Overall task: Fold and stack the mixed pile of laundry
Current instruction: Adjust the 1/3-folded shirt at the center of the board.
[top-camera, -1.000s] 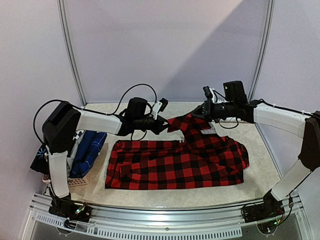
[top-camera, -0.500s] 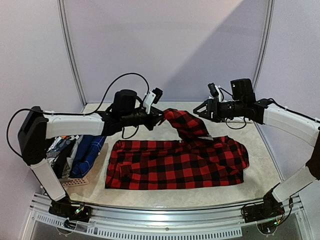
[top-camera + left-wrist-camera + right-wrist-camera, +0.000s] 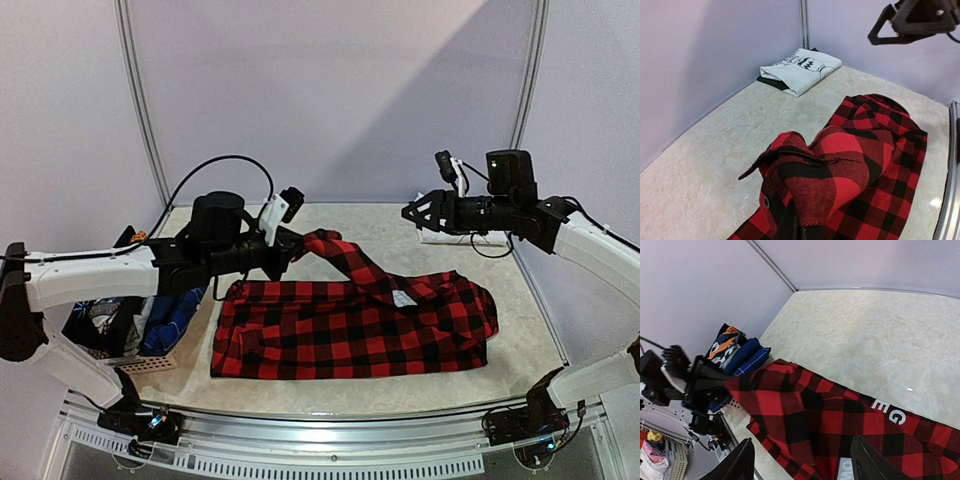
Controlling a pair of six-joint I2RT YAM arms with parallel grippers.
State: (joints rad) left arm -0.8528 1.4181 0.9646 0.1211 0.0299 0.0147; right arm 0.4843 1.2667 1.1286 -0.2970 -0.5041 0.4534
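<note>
Red-black plaid shirt (image 3: 350, 325) just released by right gripper (image 3: 412, 212), now wide; fold carried toward 9 o'clock by clamped left gripper (image 3: 300, 243)

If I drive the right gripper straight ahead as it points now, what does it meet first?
The right gripper would probably meet the red-black plaid shirt first, at the raised fold the left gripper pinches; depth is unclear.

The left gripper (image 3: 297, 243) pinches one corner of the red-black plaid shirt (image 3: 350, 328) above the table (image 3: 520, 345). The rest of the shirt lies flat, below and to the right of this gripper. Farther right, the right gripper (image 3: 408, 212) hangs with its fingers apart, empty.
</note>
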